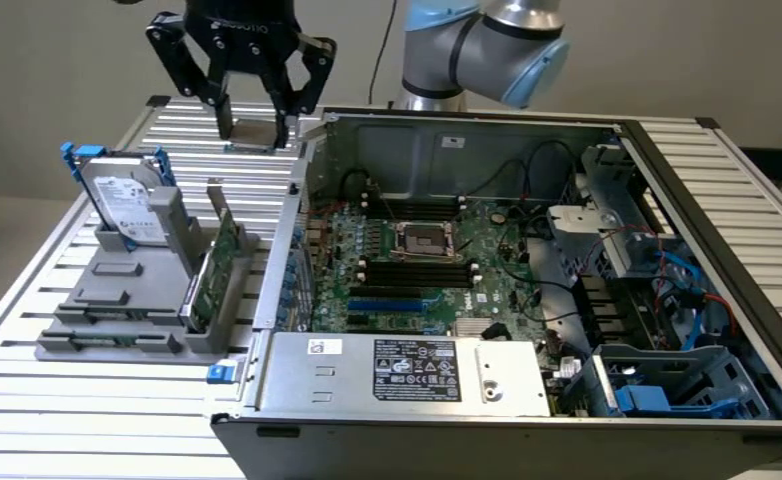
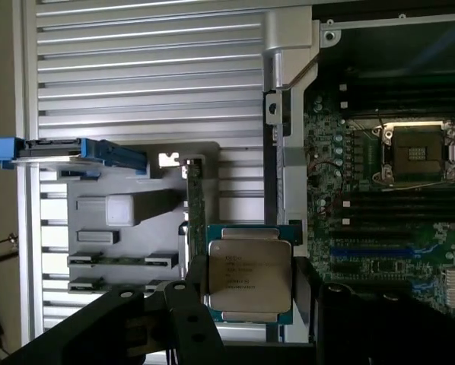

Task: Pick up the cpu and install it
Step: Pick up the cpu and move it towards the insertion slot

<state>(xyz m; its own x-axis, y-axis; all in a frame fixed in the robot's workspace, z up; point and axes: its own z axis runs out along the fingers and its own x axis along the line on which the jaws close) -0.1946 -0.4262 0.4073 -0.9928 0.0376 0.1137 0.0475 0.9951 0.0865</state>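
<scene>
My claw (image 1: 254, 118) pinches the chip (image 1: 255, 134) by two opposite edges, flat and level so it can seat squarely, high over the slatted table (image 1: 18, 330). The case wall (image 1: 304, 170) stands between it and the open socket (image 1: 425, 240). The grey rack (image 1: 124, 300) with its hard drive (image 1: 127, 205) sits nearby.

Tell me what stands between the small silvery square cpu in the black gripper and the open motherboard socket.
The computer case's grey metal side wall rises between the cpu, held in the gripper, and the socket. Nothing visible covers the socket.
</scene>
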